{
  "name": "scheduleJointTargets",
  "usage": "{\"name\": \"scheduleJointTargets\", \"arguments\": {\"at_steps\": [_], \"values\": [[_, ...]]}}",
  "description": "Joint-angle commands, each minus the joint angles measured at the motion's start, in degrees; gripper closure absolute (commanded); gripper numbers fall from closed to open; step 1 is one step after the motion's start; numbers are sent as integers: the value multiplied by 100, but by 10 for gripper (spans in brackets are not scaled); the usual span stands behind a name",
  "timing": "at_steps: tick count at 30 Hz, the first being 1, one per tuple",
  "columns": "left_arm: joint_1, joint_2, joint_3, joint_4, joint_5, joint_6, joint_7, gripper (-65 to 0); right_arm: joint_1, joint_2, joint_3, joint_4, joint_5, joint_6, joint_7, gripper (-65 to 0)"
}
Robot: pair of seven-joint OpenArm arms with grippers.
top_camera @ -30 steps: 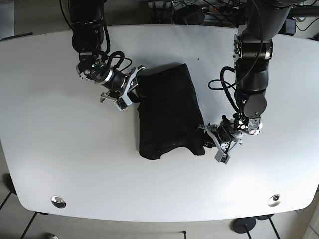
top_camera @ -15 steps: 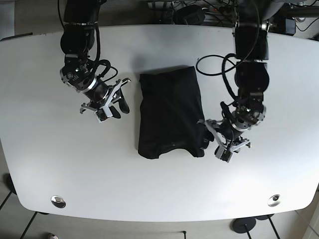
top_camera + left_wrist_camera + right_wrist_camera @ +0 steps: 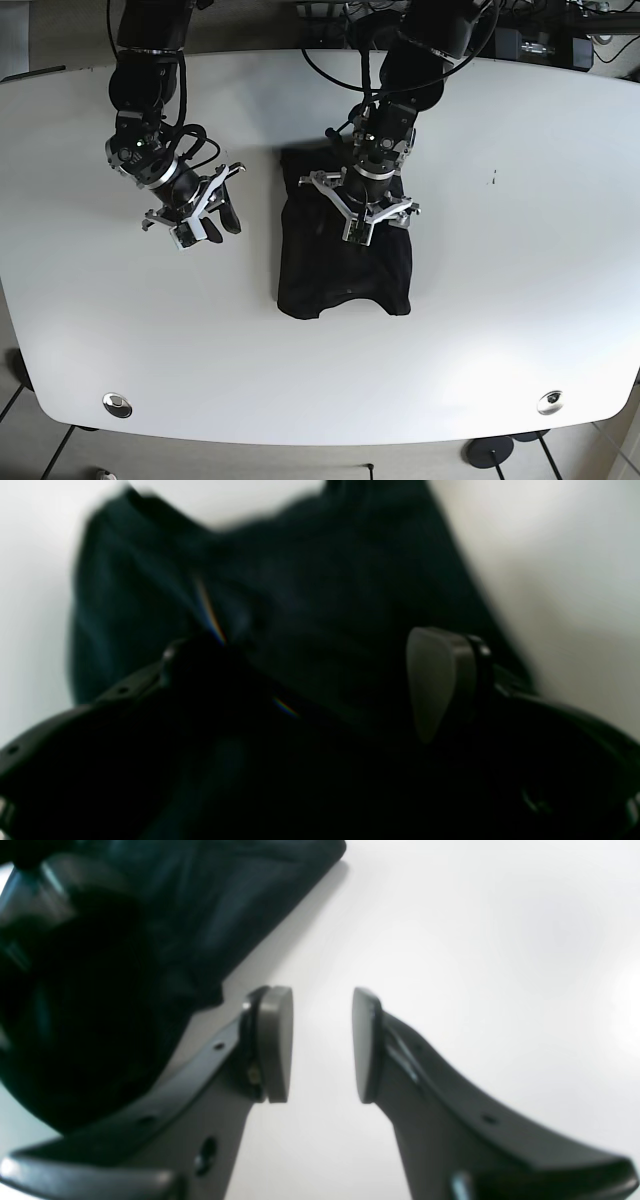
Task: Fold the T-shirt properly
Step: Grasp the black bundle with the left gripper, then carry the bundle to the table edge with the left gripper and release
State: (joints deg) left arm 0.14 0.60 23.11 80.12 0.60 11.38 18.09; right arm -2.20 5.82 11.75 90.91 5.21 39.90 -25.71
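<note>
The left tool (image 3: 366, 208) is hovering over the middle of the black T-shirt (image 3: 340, 268), pads spread wide with nothing between them. The right tool (image 3: 322, 1045) is waiting beside the shirt's edge, narrowly parted and holding nothing. The T-shirt is lying folded at the centre of the white tabletop (image 3: 520, 300), long axis running away from the camera, neckline at the near end. Pressing evenly along the midline would likely be giving a clean crease.
</note>
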Motion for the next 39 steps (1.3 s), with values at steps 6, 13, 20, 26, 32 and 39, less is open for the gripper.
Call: {"name": "scheduleJointTargets", "arguments": {"at_steps": [6, 13, 20, 26, 32, 39], "values": [[34, -838, -276, -306, -47, -1239, -37, -518, 101, 29, 16, 100, 107, 10, 149, -187], [228, -2245, -2272, -130, -443, -3085, 508, -517, 101, 178, 16, 100, 688, 10, 149, -187], [96, -3880, -3511, -1168, -469, -4342, 772, -517, 101, 310, 8, 100, 942, 10, 149, -187], [-89, -4908, -3977, -2574, -478, -5107, 517, -517, 101, 310, 16, 126, 942, 10, 149, -187], [-54, -5295, -4575, -3058, -654, -5138, -20, -517, 101, 310, -1, 126, 942, 10, 149, -187], [482, -5040, -5059, -1994, -1875, -5138, -2, -407, 101, 310, -19, 135, 916, 10, 149, -187]]}}
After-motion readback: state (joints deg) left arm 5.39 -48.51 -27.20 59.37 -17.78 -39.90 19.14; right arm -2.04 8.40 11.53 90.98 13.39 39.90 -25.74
